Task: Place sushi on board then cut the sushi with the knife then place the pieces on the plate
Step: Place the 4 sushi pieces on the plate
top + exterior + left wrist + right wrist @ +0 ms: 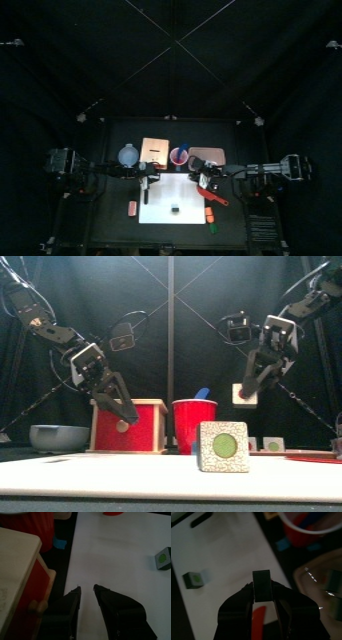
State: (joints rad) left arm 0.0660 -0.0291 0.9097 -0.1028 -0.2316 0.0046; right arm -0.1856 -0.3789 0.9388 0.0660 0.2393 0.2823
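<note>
One sushi piece (223,446) stands on the white board (167,222), green centre facing front; it also shows as sushi piece (162,558) and sushi piece (194,579). My right gripper (262,587) hangs above the board's right side, shut on a dark green sushi block (262,582). Above the board's left part, my left gripper (87,591) is open with a narrow gap and holds nothing. A red knife (214,195) lies at the board's right edge. The pink tray (205,155) lies at the back right.
A red cup (194,426) with a blue knife (202,394) stands behind the board. The wooden box (127,426) with its red drawer is at the back left, the blue-grey bowl (60,437) farther left. Small toy pieces (265,443) lie at the right.
</note>
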